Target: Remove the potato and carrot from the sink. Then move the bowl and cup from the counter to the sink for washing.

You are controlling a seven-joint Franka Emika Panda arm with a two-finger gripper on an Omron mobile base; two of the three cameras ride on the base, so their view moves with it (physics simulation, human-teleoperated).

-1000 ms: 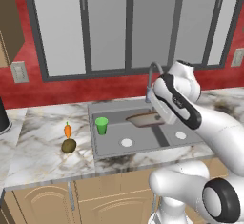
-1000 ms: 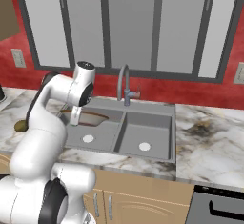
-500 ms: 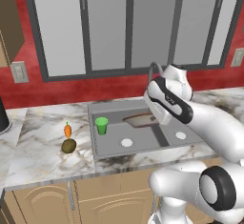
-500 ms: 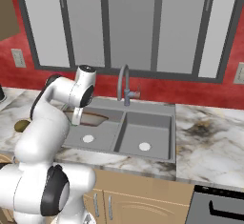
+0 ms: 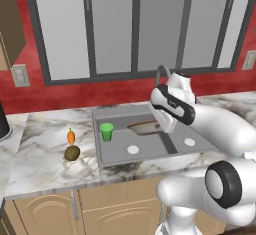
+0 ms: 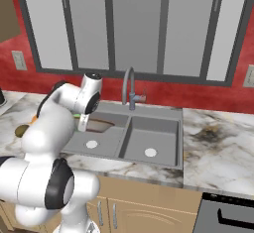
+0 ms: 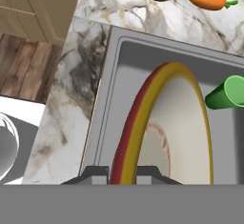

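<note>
Your end effector (image 7: 123, 176) is pinched narrow on the rim of the bowl (image 7: 183, 142), holding it tilted on edge over the left basin of the sink (image 5: 120, 149). In the hand view the green cup (image 7: 228, 93) stands in that basin at three o'clock of the bowl. On the table (image 5: 45, 159), potato (image 5: 72, 153) and carrot (image 5: 71, 138) lie just beside each other, left of the sink.

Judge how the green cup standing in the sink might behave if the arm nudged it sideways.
The cup is narrow, taller than wide and tapered toward its base, so it would probably tip rather than slide. Once down it would likely roll in a curve. It looks light, so a slight touch may move it across the sink.
</note>
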